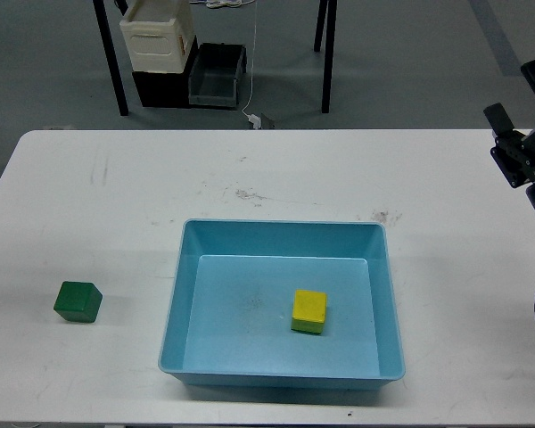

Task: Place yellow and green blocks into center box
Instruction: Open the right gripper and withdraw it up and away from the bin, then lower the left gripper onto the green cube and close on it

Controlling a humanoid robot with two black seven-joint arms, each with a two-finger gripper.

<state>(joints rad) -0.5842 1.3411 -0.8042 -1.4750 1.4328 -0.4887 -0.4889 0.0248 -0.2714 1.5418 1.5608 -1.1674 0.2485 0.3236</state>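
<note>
So our small bright yellow cube (309,310) sits inside the big shallow light-blue plastic tray (281,234), right of its middle, while the dark green cube (78,301) is on the white tabletop (116,205), well left of the tray. Our right gripper (520,98) hangs by the right edge with jaws spread and empty; our left isn't visible

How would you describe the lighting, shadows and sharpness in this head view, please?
Head view: even, soft light, no glare on the white table; faint shadows under the dark green cube and the bright yellow cube in the light-blue plastic tray; mild overall softness.
</note>
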